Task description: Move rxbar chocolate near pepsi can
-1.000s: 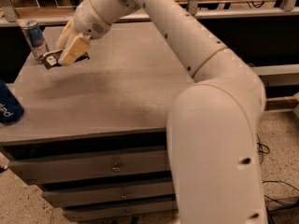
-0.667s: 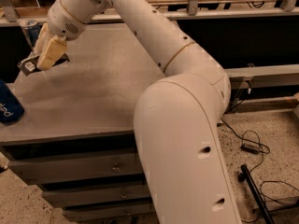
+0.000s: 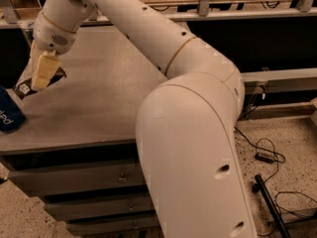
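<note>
My gripper (image 3: pixel 39 83) is at the left of the grey table (image 3: pixel 104 98), shut on the rxbar chocolate (image 3: pixel 23 89). The bar is a dark flat wrapper with a white patch at its left end, and it sticks out on both sides of the tan fingers (image 3: pixel 43 69), low over the table top. The pepsi can (image 3: pixel 8 114), dark blue with white lettering, stands at the frame's left edge near the table's front left corner, a short way below and left of the bar. The slim can is mostly hidden behind my gripper.
My large white arm (image 3: pixel 193 133) fills the middle and right of the view. The table has drawers (image 3: pixel 74 177) in its front. Cables (image 3: pixel 267 155) and a black rod (image 3: pixel 270 207) lie on the speckled floor at right. A railing runs behind the table.
My gripper has carried the rxbar left and forward across the table, away from the slim can at the back and close to the pepsi can.
</note>
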You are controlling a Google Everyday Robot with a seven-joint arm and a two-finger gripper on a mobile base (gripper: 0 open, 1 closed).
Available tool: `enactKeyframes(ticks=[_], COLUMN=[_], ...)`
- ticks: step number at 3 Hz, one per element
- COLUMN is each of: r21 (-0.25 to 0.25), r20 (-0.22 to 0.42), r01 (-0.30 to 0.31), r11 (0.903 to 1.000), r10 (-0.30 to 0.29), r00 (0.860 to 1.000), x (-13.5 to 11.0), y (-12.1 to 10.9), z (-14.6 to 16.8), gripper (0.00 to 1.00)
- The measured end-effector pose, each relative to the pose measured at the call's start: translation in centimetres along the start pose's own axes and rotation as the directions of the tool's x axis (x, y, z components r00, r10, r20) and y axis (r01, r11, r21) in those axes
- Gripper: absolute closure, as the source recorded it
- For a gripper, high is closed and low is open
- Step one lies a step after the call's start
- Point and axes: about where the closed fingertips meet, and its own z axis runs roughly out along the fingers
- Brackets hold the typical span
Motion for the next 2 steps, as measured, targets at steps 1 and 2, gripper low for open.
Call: enactKeyframes(ticks=[1,2], r21=[-0.038,-0.053], r20=[0.028,0.06], r01=[-0.005,-0.004], r11=[0.9993,0.9986], r10=[0.006,0.007], r00=[1.0,0.998], x=[0.8,1.5], y=[1.4,2.5], z=[1.8,3.3], gripper=[1.0,1.0])
